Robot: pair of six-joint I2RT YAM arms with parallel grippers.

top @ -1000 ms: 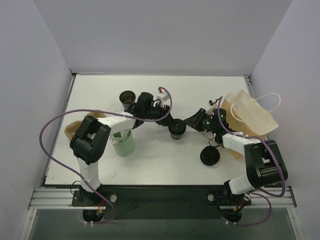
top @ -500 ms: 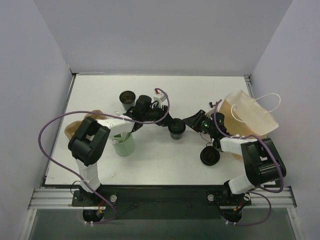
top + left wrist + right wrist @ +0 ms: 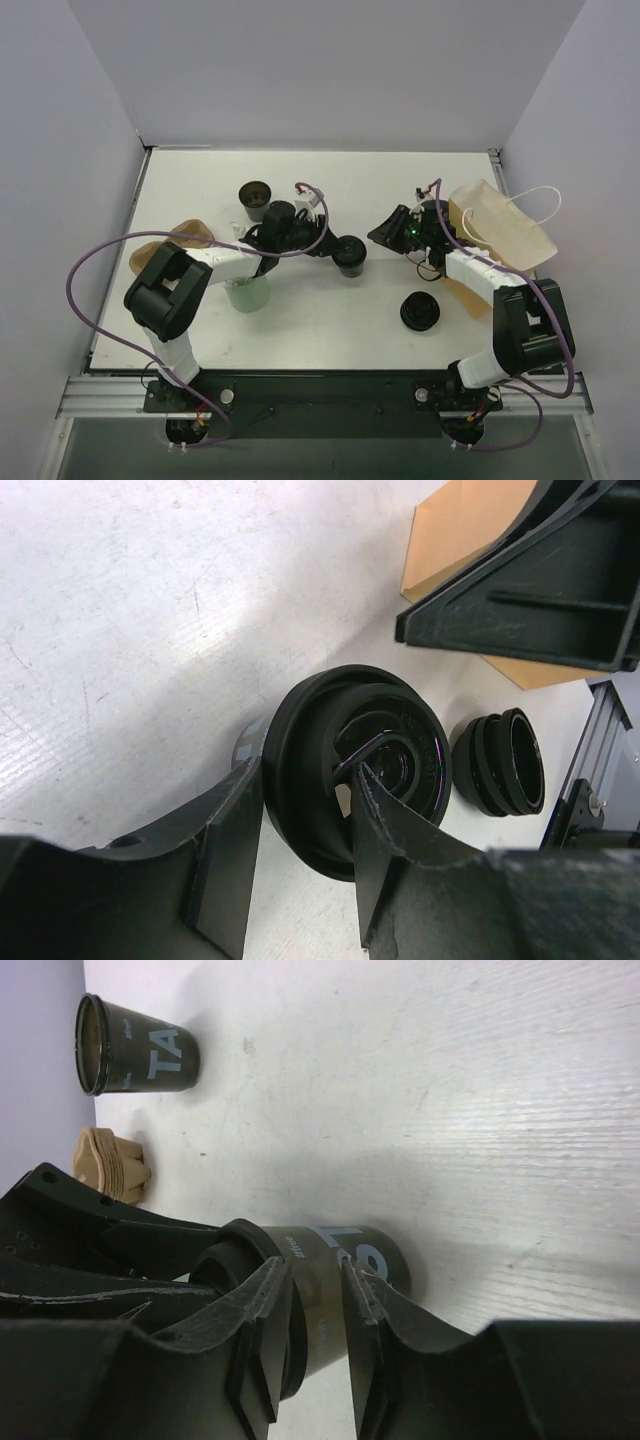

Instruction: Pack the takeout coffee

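Note:
The takeout coffee [image 3: 351, 256] is a small black cup with a black lid on it, standing mid-table. My left gripper [image 3: 336, 246] is shut on it from the left. In the left wrist view its fingers [image 3: 225, 850] clamp the lidded cup [image 3: 350, 765] at the rim. My right gripper [image 3: 383, 232] sits just right of the cup and apart from it, its jaws a narrow gap apart with nothing between them. In the right wrist view the cup [image 3: 330, 1260] lies beyond the right gripper [image 3: 315, 1265].
A stack of black lids [image 3: 420, 312] lies front right. A translucent bag [image 3: 500, 232] with white handles lies at the right. A green cup [image 3: 247, 292] stands front left, a black cup with a brown inside [image 3: 255, 197] at the back, tan sleeves [image 3: 165, 245] far left.
My right gripper has drawn back from the cup toward the rear and its jaws have parted slightly. The left arm keeps its grip; the cup has shifted slightly to the left.

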